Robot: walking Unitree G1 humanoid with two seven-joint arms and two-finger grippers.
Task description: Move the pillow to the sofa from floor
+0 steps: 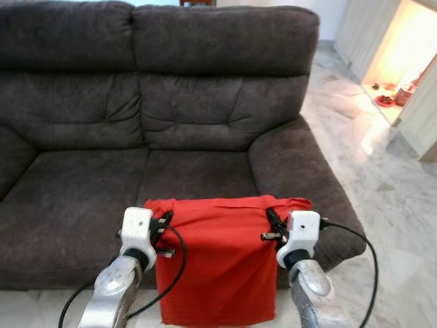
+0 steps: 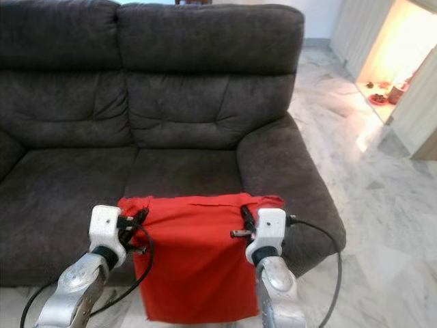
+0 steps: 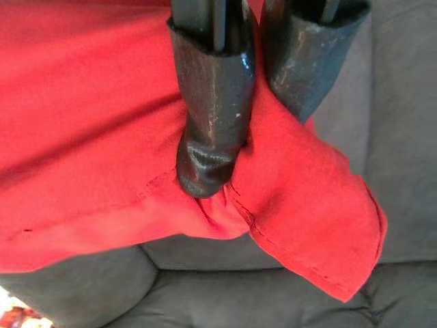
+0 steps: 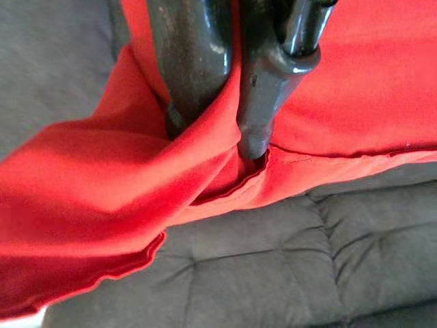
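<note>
Left eye view: soft red fabric pillow [image 1: 218, 256] hangs flat before the dark plush sofa [image 1: 205, 116], left gripper [image 1: 166, 220] and right gripper [image 1: 271, 217] pinching its upper corners.

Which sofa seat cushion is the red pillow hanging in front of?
The right-hand seat cushion, next to the armrest. The red pillow, pinched by the left gripper and right gripper, overlaps its front edge, unlike the left cushion.

One pillow, one sofa, two grippers

One red pillow [image 1: 218, 263] — a single dark grey sofa [image 1: 205, 116] with two seat cushions and two back cushions — plus a left gripper [image 1: 164, 222] and a right gripper [image 1: 272, 220], two black fingers each.
</note>
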